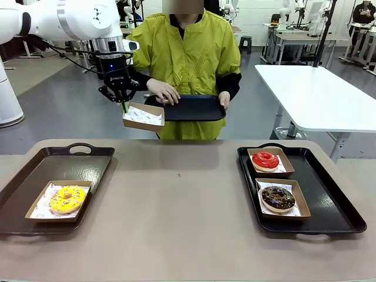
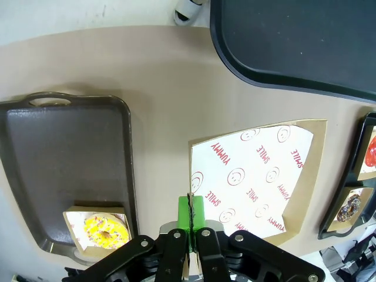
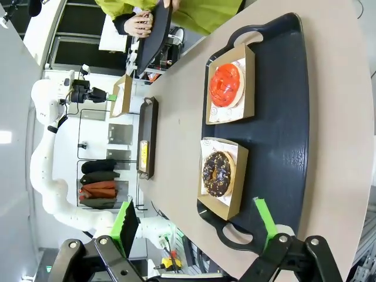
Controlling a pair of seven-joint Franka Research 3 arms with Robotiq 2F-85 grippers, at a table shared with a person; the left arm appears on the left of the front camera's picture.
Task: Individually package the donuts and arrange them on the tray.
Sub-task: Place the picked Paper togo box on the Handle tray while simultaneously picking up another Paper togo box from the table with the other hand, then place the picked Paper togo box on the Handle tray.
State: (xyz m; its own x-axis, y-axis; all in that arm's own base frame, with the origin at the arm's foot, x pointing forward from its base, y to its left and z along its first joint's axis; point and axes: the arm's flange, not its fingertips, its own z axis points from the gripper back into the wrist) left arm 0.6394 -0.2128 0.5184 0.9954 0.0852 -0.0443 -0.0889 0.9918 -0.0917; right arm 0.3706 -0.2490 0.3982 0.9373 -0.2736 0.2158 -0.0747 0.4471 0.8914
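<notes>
The left claw [image 1: 124, 106] is clamped on the rim of an empty paper-lined cardboard box [image 1: 143, 116], held above the tan surface [image 1: 176, 200]. The right claw [image 3: 197, 226] stands apart. The yellow donut [image 1: 67, 198] sits boxed on the left tray [image 1: 88, 161]; glossy red donut [image 1: 265, 160] and dark chocolate donut [image 1: 278, 198] sit boxed on the right black tray [image 1: 329, 194].

3 donuts [image 1: 67, 198], 4 boxes [image 1: 143, 116], 3 trays [image 1: 329, 202]

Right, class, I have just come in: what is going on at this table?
The left gripper holds an empty paper-lined box in the air, near a black tray that the person holds. The yellow donut sits boxed on the left tray; the red donut and chocolate donut sit boxed on the right tray. The right gripper is open.
</notes>
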